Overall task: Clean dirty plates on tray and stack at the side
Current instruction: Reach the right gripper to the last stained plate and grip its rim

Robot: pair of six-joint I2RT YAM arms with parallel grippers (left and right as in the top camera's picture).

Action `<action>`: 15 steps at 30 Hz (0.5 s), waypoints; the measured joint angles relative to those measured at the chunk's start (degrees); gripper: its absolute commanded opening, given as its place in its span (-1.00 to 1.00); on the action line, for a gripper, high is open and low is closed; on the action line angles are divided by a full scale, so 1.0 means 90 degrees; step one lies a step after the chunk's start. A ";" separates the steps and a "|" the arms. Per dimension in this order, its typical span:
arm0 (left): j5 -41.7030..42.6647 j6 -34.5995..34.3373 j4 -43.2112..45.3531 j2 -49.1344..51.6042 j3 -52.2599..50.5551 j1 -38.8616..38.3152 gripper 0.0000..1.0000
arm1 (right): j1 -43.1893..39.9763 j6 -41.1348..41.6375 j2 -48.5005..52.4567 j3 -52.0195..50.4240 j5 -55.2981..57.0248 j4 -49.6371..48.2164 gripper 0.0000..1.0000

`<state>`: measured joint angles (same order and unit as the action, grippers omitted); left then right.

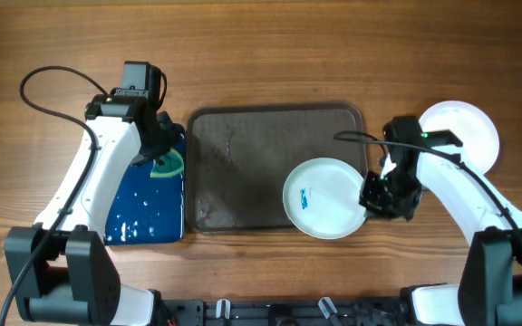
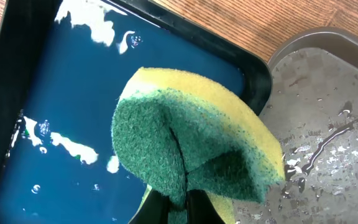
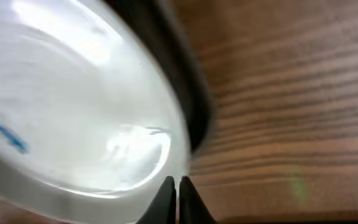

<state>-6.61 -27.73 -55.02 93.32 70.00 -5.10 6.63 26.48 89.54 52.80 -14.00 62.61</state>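
Note:
The dark brown-grey tray (image 1: pixel 243 172) lies mid-table, its floor wet (image 2: pixel 328 124). One white plate (image 1: pixel 324 197) with a small blue smear sits at the tray's right front corner, overlapping the rim. My right gripper (image 1: pixel 374 195) is shut and empty near that plate's right edge; in the right wrist view the fingers (image 3: pixel 177 186) hover by the rim of the plate (image 3: pixel 73 112) beside the dark tray rim (image 3: pixel 188 93). Another white plate (image 1: pixel 465 136) rests on the table at the far right, partly under the right arm. My left gripper (image 2: pixel 182 208) is shut on a folded green-and-yellow sponge (image 2: pixel 191 143).
A smaller dark blue tray (image 1: pixel 143 204) with water and white foam patches (image 2: pixel 73 149) lies left of the brown tray, and the sponge (image 1: pixel 166 163) hangs over its far right corner. Bare wooden table surrounds both trays.

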 measured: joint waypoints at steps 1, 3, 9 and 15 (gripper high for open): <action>0.0000 0.0000 0.0005 0.0000 0.0000 0.0000 -0.92 | 0.0068 -0.0046 0.0000 0.0100 0.0024 -0.0022 -0.90; 0.0000 0.0000 0.0002 0.0000 0.0000 0.0000 -0.92 | 0.0274 -0.0136 0.0000 0.0223 0.0070 -0.0262 -0.91; 0.0002 0.0000 -0.0002 0.0000 0.0000 0.0000 -0.92 | 0.1042 -0.0039 0.0000 0.0284 0.0112 -0.0971 -0.54; 0.0005 0.0000 -0.0024 0.0000 0.0000 0.0000 -0.92 | 0.1049 0.0221 0.0000 0.0289 0.0415 -0.0406 -0.55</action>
<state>-6.57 -27.73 -55.24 93.32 70.00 -5.10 16.08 28.47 89.54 55.40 -10.26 58.96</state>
